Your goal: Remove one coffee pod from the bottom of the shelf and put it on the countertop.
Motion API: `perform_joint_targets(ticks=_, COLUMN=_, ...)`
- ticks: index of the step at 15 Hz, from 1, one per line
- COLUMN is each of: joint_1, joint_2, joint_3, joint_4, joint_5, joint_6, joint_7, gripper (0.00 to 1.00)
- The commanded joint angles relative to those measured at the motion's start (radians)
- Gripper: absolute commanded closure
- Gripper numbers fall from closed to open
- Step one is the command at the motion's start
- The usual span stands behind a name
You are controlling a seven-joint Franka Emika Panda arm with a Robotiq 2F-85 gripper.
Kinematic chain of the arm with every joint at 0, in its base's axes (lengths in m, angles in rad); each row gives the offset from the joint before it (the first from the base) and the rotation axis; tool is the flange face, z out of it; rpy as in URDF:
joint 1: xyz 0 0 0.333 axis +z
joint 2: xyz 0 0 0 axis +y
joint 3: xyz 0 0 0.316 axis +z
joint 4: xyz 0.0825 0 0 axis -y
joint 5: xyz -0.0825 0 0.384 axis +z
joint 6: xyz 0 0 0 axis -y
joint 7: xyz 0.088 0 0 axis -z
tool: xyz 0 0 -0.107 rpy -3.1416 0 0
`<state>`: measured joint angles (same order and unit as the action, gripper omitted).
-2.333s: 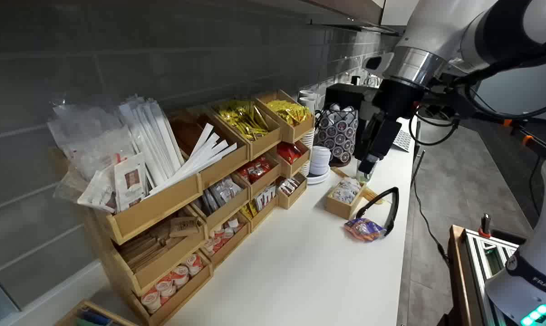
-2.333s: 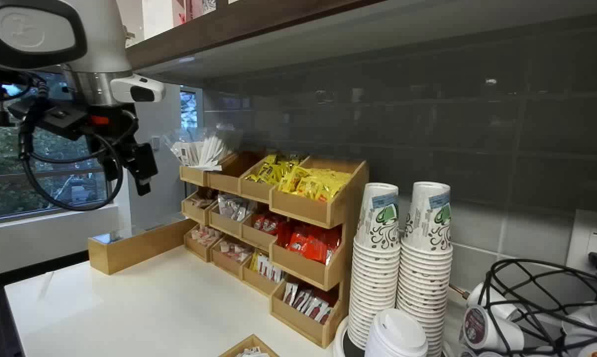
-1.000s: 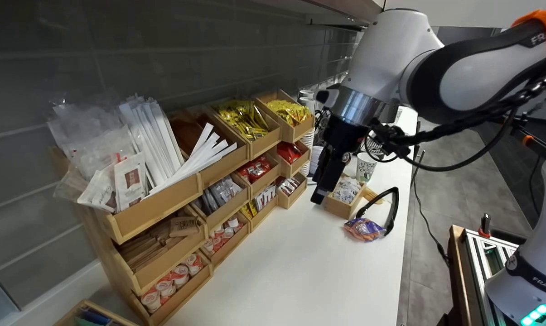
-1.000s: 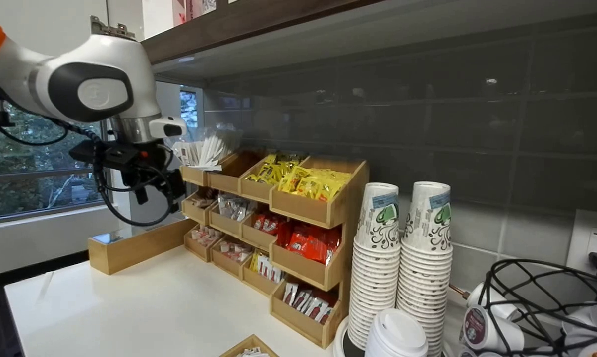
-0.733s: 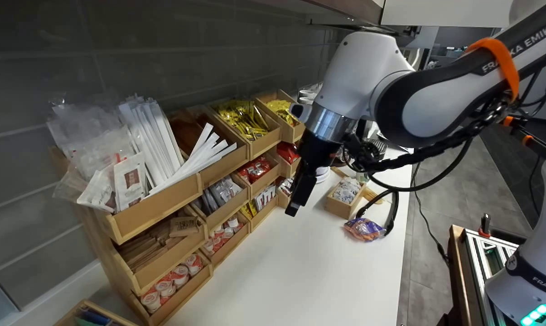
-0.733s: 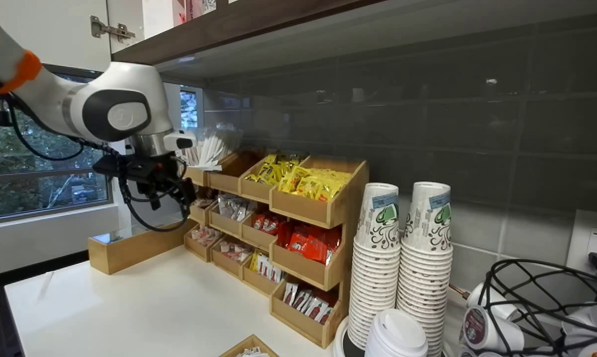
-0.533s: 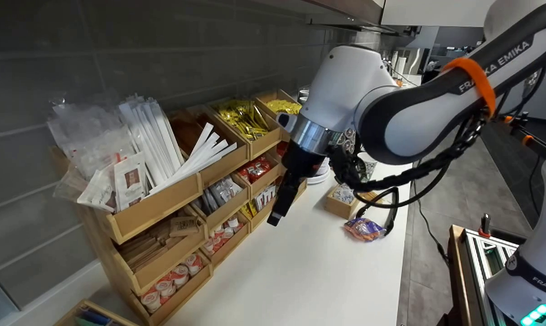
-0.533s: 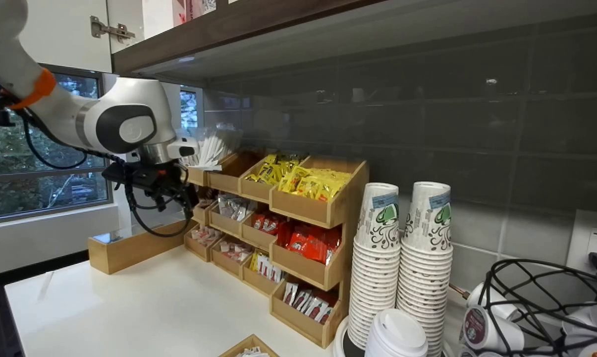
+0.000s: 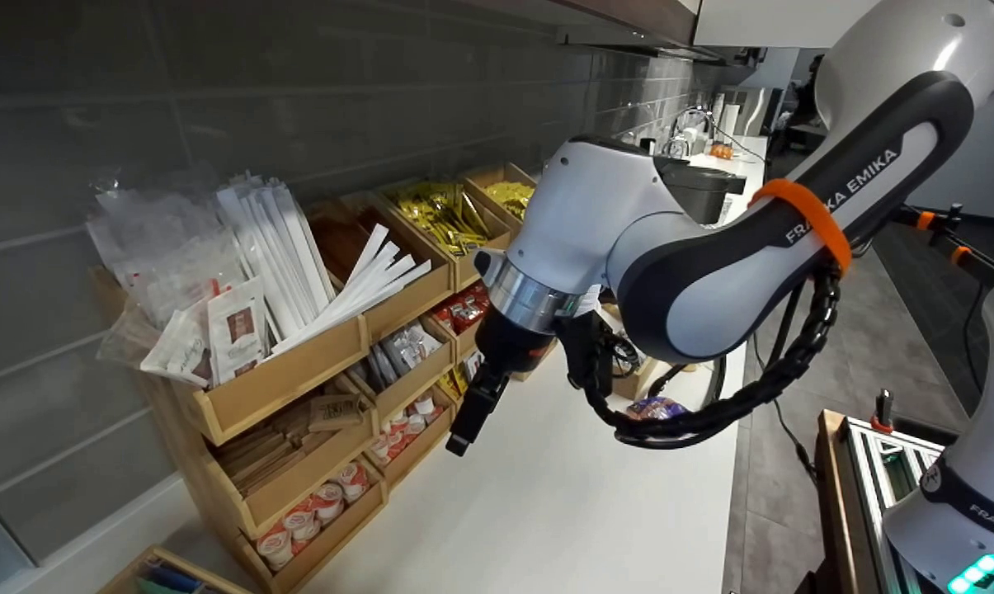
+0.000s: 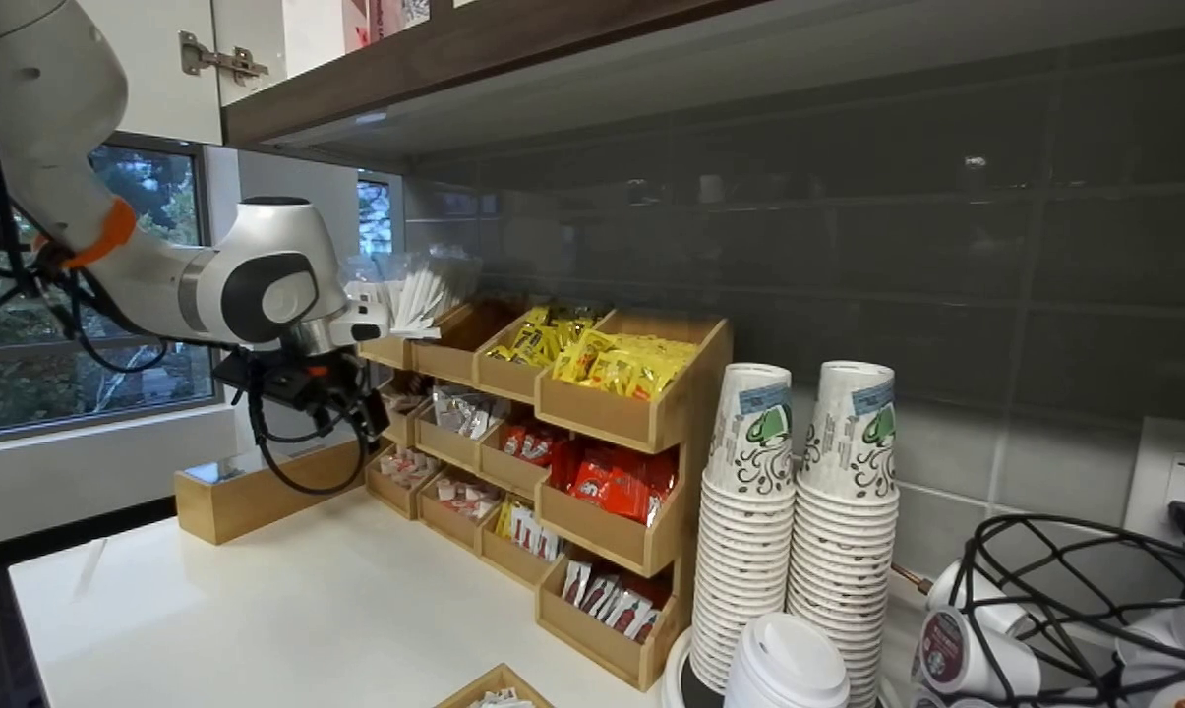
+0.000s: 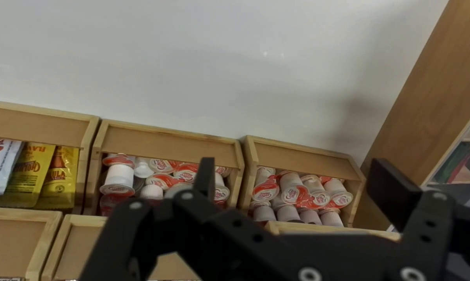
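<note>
The shelf [image 9: 282,375] is a light wooden tiered organiser, also in an exterior view [image 10: 592,415] and the wrist view [image 11: 172,142]. White coffee pods with red-and-white lids lie in two bottom bins, in both exterior views [image 9: 300,521] [image 10: 405,465]. In the wrist view, pods [image 11: 295,191] in the end bin show between my fingers; more pods [image 11: 118,175] lie in the neighbouring bin. My gripper [image 11: 299,181] is open and empty. It hangs in front of the shelf, above the white countertop [image 9: 538,511], in both exterior views [image 9: 459,445] [image 10: 371,423]. It touches no pod.
A long wooden box [image 10: 287,492] stands at the shelf's end, close to my finger in the wrist view [image 11: 426,97]. A cabinet [image 10: 513,84] overhangs the shelf. Stacked paper cups [image 10: 744,536] and a wire basket [image 10: 1064,610] stand beyond. A purple bag [image 9: 657,408] lies on the counter.
My arm has swung from the cup end along the shelf toward the bins with the pods, and the gripper has come lower. The shelf's contents look unchanged.
</note>
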<state>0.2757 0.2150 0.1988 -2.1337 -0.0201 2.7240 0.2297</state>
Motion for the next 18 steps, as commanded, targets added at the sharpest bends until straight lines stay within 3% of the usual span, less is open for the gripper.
perform_joint_targets(ticks=1, joint_1=0.015, joint_2=0.003, joint_3=-0.018, joint_4=0.007, joint_5=-0.032, joint_6=-0.017, joint_7=0.035, gripper=0.00)
perform_joint_targets(ticks=9, joint_1=0.135, joint_2=0.152, joint_3=-0.110, joint_4=0.133, joint_5=-0.235, joint_6=-0.015, joint_7=0.225, gripper=0.00)
perform_joint_targets(ticks=18, joint_1=0.256, joint_2=0.311, joint_3=-0.229, joint_4=0.300, joint_5=-0.345, joint_6=-0.015, joint_7=0.296, gripper=0.00)
